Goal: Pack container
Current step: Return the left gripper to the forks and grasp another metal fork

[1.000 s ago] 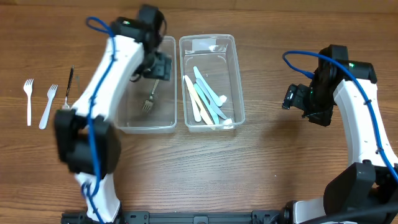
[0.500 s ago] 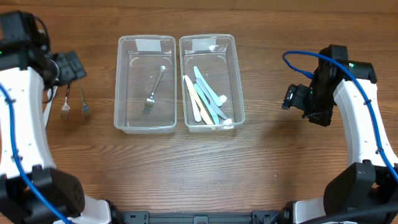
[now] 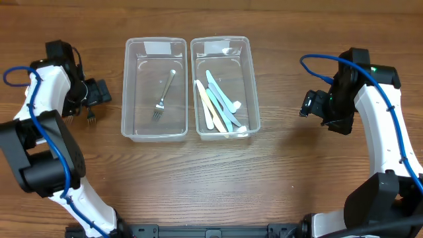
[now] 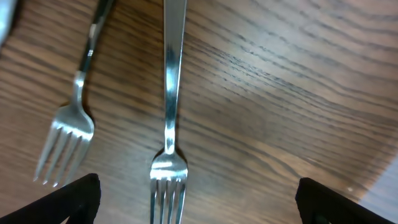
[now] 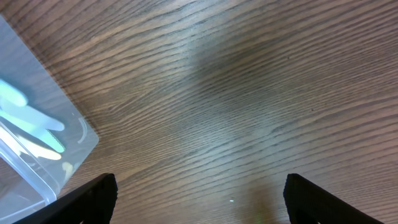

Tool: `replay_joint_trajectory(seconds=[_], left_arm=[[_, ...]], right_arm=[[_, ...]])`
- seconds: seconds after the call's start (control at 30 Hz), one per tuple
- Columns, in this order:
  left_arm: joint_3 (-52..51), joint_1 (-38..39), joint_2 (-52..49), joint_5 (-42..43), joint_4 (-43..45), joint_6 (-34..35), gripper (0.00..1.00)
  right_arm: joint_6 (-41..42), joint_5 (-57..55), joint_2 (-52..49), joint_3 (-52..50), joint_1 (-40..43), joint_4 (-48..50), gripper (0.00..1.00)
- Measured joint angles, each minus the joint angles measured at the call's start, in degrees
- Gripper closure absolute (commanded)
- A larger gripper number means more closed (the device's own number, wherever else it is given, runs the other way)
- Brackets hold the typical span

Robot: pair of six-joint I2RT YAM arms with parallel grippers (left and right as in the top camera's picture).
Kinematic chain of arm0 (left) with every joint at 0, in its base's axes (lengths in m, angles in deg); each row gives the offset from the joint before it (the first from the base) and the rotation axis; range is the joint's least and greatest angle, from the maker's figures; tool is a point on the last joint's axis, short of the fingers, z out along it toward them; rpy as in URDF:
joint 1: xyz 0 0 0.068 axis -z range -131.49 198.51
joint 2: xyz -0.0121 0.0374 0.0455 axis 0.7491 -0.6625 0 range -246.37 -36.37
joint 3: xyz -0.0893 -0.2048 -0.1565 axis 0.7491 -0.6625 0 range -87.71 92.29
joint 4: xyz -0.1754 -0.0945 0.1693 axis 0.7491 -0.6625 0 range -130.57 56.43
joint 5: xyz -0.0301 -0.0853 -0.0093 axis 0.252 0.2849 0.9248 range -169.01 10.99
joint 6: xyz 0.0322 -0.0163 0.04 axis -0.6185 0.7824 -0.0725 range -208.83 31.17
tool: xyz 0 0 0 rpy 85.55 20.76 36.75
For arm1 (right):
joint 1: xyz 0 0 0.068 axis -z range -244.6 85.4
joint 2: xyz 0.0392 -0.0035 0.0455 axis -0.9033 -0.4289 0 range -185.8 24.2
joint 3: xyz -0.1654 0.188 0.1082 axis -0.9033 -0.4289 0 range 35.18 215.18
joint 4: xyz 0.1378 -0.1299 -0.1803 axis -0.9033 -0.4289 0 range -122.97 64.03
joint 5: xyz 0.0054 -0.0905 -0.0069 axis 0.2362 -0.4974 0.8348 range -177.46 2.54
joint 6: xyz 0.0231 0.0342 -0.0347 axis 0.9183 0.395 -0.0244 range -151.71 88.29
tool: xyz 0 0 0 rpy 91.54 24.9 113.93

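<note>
Two clear plastic containers stand side by side at the back middle. The left container (image 3: pixel 124 86) holds one metal fork (image 3: pixel 162 97). The right container (image 3: pixel 254 86) holds several pale plastic knives (image 3: pixel 219 102). My left gripper (image 3: pixel 93 98) hovers at the far left over two metal forks on the table. It is open (image 4: pixel 198 202), and the middle fork (image 4: pixel 168 127) lies between its spread fingertips (image 4: pixel 69 199), tines toward the camera. The second fork (image 4: pixel 67 132) lies to its left. My right gripper (image 3: pixel 308 104) hangs open and empty (image 5: pixel 199 200) right of the containers.
In the overhead view only the tines of two forks (image 3: pixel 90 119) show below my left arm; the rest is hidden under it. A corner of the right container (image 5: pixel 38 146) shows at the left of the right wrist view. Bare wood lies under my right gripper.
My left arm swung from above the left container out to the table's far left, over the loose forks, and its jaws widened. The right arm has not moved.
</note>
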Motion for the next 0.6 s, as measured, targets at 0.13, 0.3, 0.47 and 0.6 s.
replay_joint_trajectory(seconds=[0.13, 0.3, 0.47, 0.6], left_arm=[[0.0, 0.0, -3.1, 0.0, 1.8, 0.0, 0.0], [0.0, 0.0, -5.5, 0.0, 4.4, 0.0, 0.0], [0.0, 0.0, -5.9, -0.5, 4.7, -0.4, 0.33], [0.0, -0.3, -5.9, -0.5, 4.9, -1.3, 0.65]], right_arm=[[0.0, 0.0, 0.0, 0.0, 0.0, 0.0, 0.12], [0.0, 0.0, 0.0, 0.0, 0.0, 0.0, 0.12], [0.0, 0.0, 0.0, 0.0, 0.0, 0.0, 0.12], [0.0, 0.0, 0.0, 0.0, 0.0, 0.0, 0.12]])
